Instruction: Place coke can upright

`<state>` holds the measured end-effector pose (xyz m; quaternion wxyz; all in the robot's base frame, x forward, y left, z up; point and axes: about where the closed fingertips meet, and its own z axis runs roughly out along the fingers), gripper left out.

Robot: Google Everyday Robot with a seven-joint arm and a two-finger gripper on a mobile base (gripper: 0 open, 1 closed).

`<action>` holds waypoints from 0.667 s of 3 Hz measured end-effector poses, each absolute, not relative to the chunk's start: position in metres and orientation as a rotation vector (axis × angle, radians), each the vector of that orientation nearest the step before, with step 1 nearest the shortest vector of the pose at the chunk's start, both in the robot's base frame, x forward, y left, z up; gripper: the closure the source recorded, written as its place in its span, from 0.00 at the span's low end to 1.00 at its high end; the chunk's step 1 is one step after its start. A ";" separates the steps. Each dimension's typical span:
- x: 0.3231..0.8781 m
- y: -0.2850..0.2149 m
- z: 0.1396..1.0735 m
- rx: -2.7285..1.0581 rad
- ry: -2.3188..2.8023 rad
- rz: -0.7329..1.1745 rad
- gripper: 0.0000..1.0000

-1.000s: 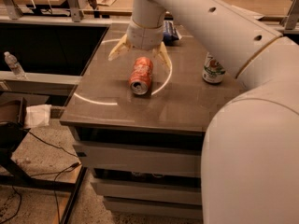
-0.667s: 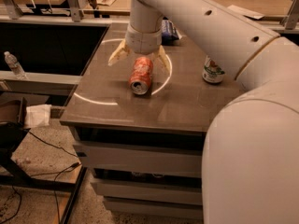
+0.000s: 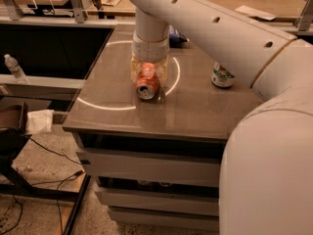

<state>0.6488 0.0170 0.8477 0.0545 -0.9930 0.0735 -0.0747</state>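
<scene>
The orange-red coke can [image 3: 147, 83] lies on its side on the brown table [image 3: 195, 114], silver end facing the front edge. My gripper [image 3: 147, 78] has come down over it from above, on the white arm [image 3: 205, 28]. One finger stands on each side of the can and both are still closing on it. The can rests on the tabletop inside a white circle marking.
A white-and-green soda can [image 3: 222, 76] stands upright to the right of the coke can. A blue object [image 3: 177, 36] lies behind the arm. A water bottle [image 3: 14, 68] stands on a ledge at left. Drawers sit below the table, and cables lie on the floor at left.
The gripper has come down over the can and its fingers, spread wide before, are drawing in toward the can's sides. The can has not moved.
</scene>
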 end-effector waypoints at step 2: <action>0.641 0.020 0.844 -3.006 0.220 -0.245 0.87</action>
